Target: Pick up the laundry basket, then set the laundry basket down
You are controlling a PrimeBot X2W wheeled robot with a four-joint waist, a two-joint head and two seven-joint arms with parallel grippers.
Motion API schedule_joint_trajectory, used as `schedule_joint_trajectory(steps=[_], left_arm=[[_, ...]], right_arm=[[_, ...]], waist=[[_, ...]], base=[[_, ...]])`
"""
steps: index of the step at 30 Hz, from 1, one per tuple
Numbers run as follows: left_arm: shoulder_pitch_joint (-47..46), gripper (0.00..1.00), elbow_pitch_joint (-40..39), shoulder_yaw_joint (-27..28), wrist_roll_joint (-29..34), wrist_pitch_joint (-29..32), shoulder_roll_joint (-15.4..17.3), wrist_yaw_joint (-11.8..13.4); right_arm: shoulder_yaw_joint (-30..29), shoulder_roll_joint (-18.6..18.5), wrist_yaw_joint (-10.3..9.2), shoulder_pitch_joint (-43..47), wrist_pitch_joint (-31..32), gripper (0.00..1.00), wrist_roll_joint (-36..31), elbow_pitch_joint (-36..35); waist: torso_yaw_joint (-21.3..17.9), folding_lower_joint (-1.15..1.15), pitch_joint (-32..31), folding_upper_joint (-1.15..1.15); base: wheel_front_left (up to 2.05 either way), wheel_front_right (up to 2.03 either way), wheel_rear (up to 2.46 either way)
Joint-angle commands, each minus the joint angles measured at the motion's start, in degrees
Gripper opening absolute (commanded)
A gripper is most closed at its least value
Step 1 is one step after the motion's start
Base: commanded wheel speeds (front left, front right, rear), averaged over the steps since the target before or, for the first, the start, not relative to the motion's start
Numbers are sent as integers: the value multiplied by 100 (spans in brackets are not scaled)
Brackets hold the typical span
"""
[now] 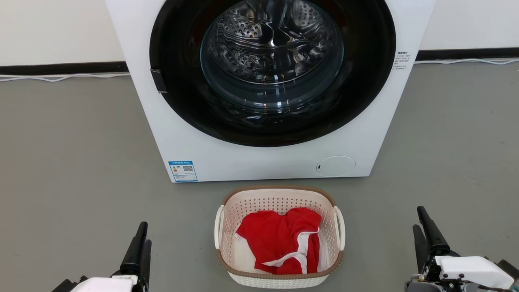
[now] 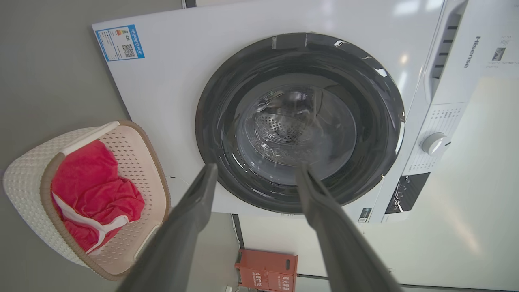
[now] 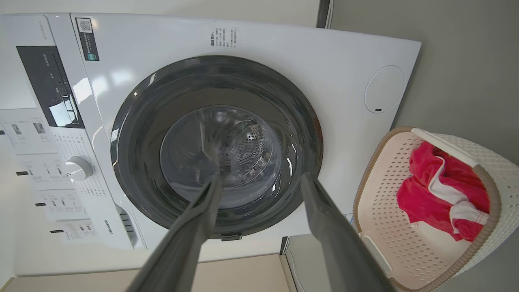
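Note:
The laundry basket (image 1: 279,199), cream perforated plastic with a brown rim and white side handles, stands on the grey floor just in front of the washer. A red garment with white trim (image 1: 279,239) lies inside it. My left gripper (image 1: 145,233) is low at the left, well apart from the basket, open and empty. My right gripper (image 1: 418,218) is low at the right, also apart from it, open and empty. In the left wrist view the gripper (image 2: 256,167) points at the washer door, with the basket (image 2: 28,178) off to one side. The right wrist view mirrors this: gripper (image 3: 261,177), basket (image 3: 381,182).
A white front-loading washer (image 1: 259,162) with its dark round door (image 1: 271,69) shut stands right behind the basket. Grey floor (image 1: 73,162) spreads to both sides. A thin cable (image 1: 61,77) runs along the wall base. A red box (image 2: 265,271) sits by the wall beside the washer.

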Motion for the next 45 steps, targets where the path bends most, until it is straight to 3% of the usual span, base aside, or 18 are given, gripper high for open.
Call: schedule_joint_trajectory(steps=[1,23,45], left_arm=[[-237,100,-109,5,179,-63,41,-9],[-378,100,104,10,1829,-415,59,-16],[-478,100,292,-4,3346,-784,78,-24]], right_arm=[[28,-68,12,-235,-85,100,-273,-158],[34,-73,20,-407,-439,100,-2497,-76],[450,-155,28,-540,-808,100,-4492,161]], waist=[[-1,-1,1,0],[-20,-1,18,0],[-32,-1,39,0]], base=[[0,0,0],[0,0,0],[0,0,0]])
